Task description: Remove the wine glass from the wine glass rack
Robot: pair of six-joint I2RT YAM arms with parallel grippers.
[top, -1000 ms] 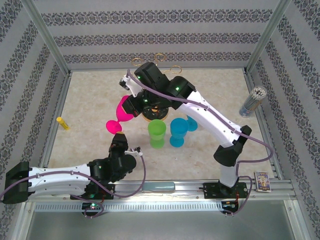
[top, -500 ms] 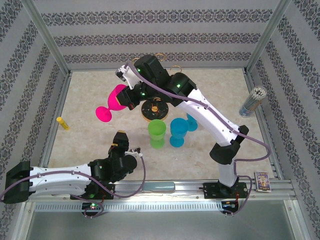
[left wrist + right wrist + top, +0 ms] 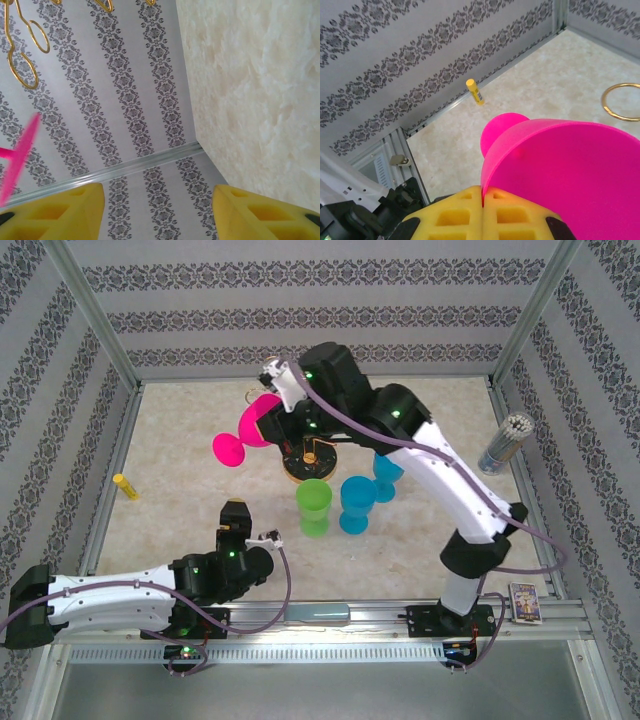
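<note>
yellow stick (image 3: pixel 124 486) lying far left by the wall, well out of the action. left gripper (image 3: pixel 236 515) sits low at the near side, its yellow fingers (image 3: pixel 55 210) standing apart with nothing between them. next over, the pink wine glass (image 3: pixel 245 435) is up in the air, tipped on its side, foot pointing left, bowl toward the right arm. right gripper (image 3: pixel 482 200) has its pads pinched tight on the bowl's rim. the glass hangs just left of the wine glass rack (image 3: pixel 305 465), whose round base stands on the table (image 3: pixel 180 440), half hidden under the right arm. from the right wrist a gold ring shows just past the bowl; whether they touch, can't tell. in front of the base, a green cup (image 3: pixel 314 508) stands upright, a blue goblet (image 3: pixel 356 504) just beside it, and a second blue goblet (image 3: pixel 388 478) behind and to the right. far right, a tin of sticks (image 3: pixel 505 443) stands by the wall, and a small card box (image 3: pixel 525 602) sits on the near rail.
</note>
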